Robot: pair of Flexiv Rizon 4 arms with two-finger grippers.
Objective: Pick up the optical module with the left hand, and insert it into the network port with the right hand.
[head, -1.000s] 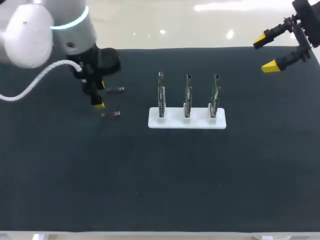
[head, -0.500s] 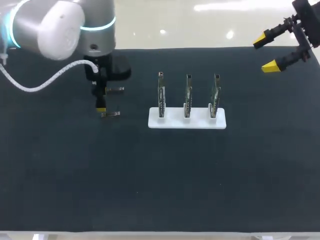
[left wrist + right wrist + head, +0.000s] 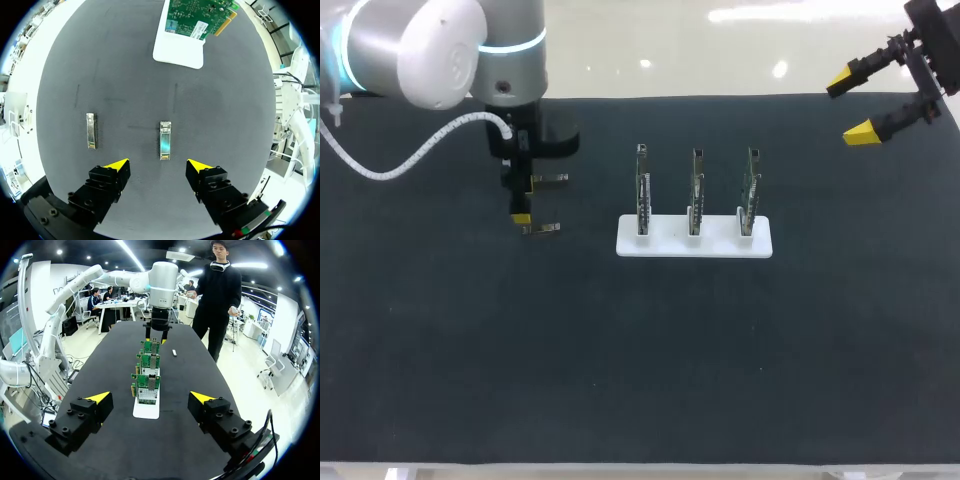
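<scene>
The task is only at its beginning. The left end effector (image 3: 159, 167) hangs over the counter (image 3: 225, 100) with its two fingers wide apart, holding nothing. One optical module (image 3: 165, 140) lies flat on the counter, just ahead of the gap between the fingers. A second module (image 3: 91, 131) lies off to one side, apart from it. So the pick-up is not yet done (the fingers touch neither module, as far as I can see).

The right end effector (image 3: 851, 105) is at the far right corner of the counter, its fingers also apart and empty. It is well apart from the white holder (image 3: 693, 243), where three green network cards (image 3: 695, 190) stand upright.

In my judgement everything is left: to close on the module, lift it, give it to the right side, and insert it into a port. The ports themselves can be seen on the cards.
</scene>
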